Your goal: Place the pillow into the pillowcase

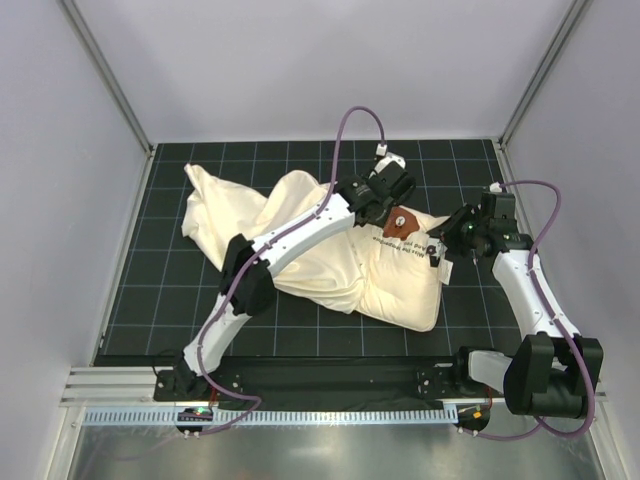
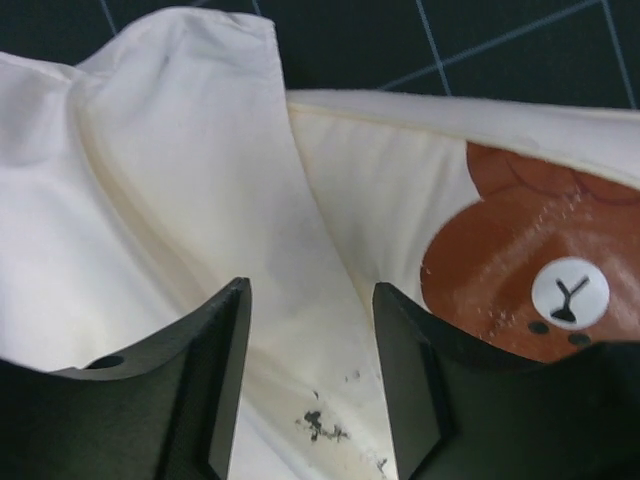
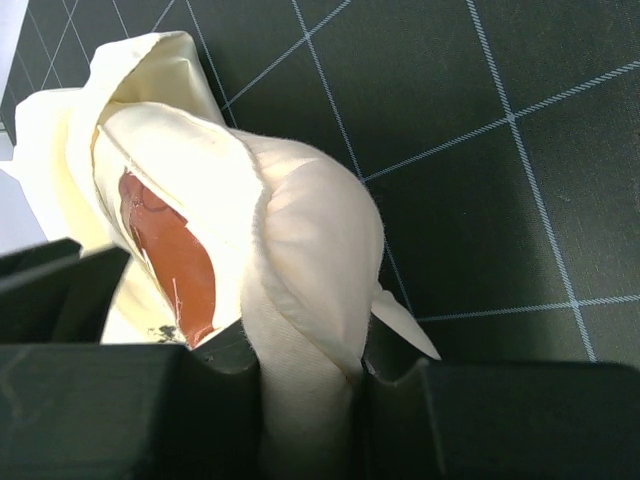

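The puffy cream pillow (image 1: 400,285) lies right of centre on the black gridded mat, its brown logo (image 1: 400,222) facing up. The thin wrinkled pillowcase (image 1: 235,215) spreads to its left and lies over the pillow's left end. My left gripper (image 1: 388,200) hovers open at the pillowcase's edge beside the logo. In the left wrist view its jaws (image 2: 310,290) straddle pillowcase cloth (image 2: 150,150), with the pillow (image 2: 380,190) and logo (image 2: 520,270) to the right. My right gripper (image 1: 438,248) is shut on the pillow's right corner (image 3: 310,230), next to the white tag (image 3: 405,325).
The mat (image 1: 180,300) is walled in by pale panels on the left, back and right. An aluminium rail (image 1: 300,385) with both arm bases runs along the near edge. The left arm (image 1: 290,240) lies across the pillowcase.
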